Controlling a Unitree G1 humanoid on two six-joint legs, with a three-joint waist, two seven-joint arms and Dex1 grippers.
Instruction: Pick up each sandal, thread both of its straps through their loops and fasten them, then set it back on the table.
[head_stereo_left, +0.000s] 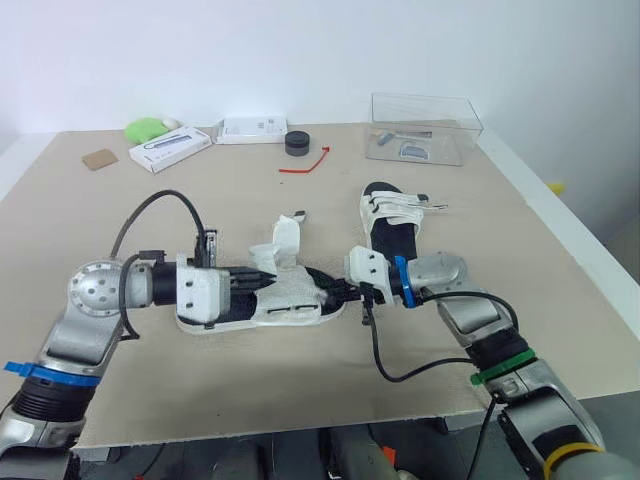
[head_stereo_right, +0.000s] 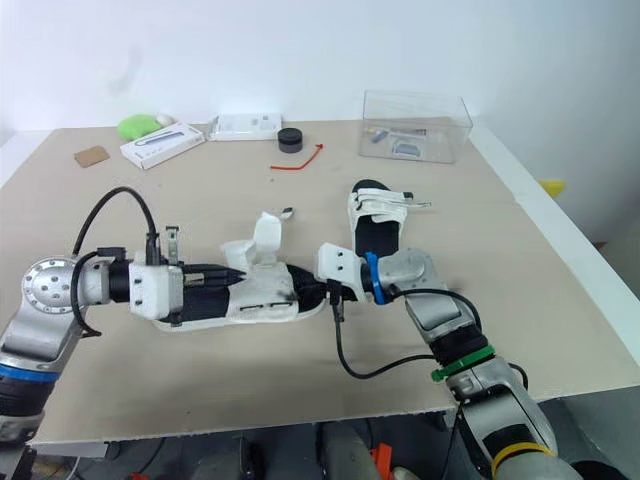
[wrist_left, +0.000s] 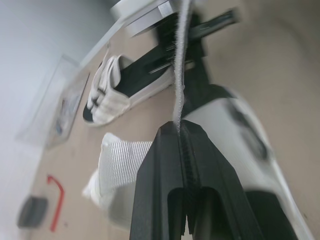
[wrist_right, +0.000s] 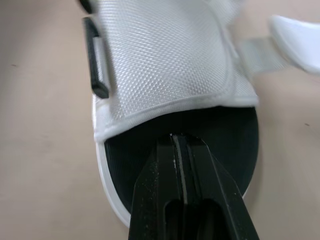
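Beyond far sandal (head_stereo_left: 392, 222), box (head_stereo_left: 440, 108) with items (head_stereo_left: 416, 150)

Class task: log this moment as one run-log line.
left fingers: shut on strap | right fingers: shut, over footbed of near sandal | far sandal: on table

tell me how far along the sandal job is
Looks done: the far sandal lies on the table with both straps across. In hand: the near sandal, left gripper pinching one strap, right gripper shut at its end. Left: its straps, one flap standing open.
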